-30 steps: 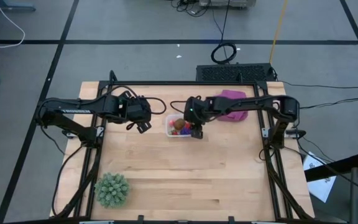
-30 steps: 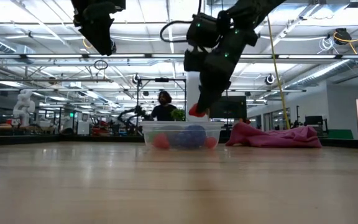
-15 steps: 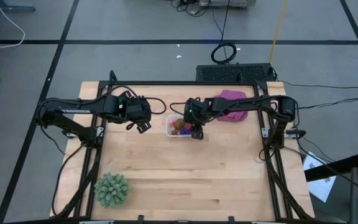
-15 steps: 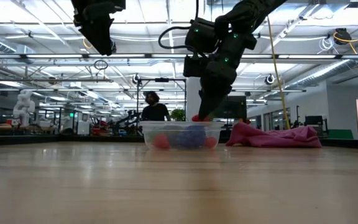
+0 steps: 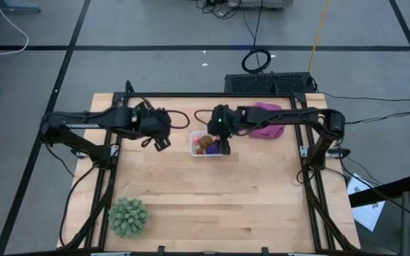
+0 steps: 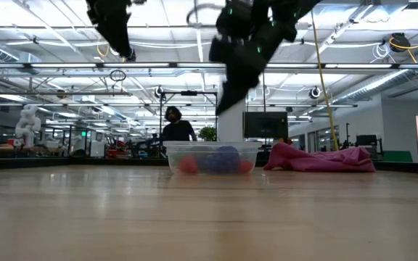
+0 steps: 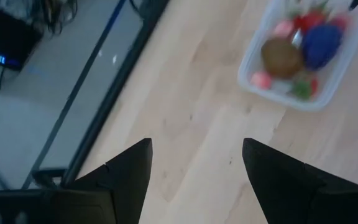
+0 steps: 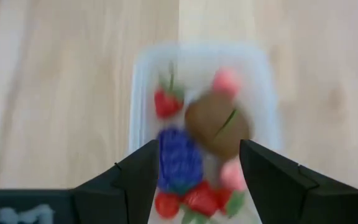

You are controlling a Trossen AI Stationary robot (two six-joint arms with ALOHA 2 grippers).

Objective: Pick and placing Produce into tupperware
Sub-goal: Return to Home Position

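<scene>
The clear tupperware (image 5: 203,144) stands on the table's far middle, also seen in the low view (image 6: 212,157). Inside it lie a brown round piece (image 8: 218,124), a dark purple cluster (image 8: 180,158) and several red strawberry pieces (image 8: 166,102). My right gripper (image 8: 197,146) hovers open above the tupperware (image 8: 138,74), empty, well clear of its rim in the low view (image 6: 222,107). My left gripper (image 7: 196,143) is open and empty, raised to the left of the tupperware (image 7: 303,56), high in the low view (image 6: 125,51).
A purple-magenta cloth (image 5: 265,117) lies bunched just right of the tupperware, by the far edge. A large spiky green ball (image 5: 128,217) sits at the near left corner. Bare wood fills the table's near half. A person (image 6: 174,127) stands in the room beyond.
My right gripper, carrying a red strawberry piece at its fingertips, came down to the tupperware's rim, let the piece go inside, then rose clear above it. The piece now lies among the other fruits. My left gripper kept almost still.
</scene>
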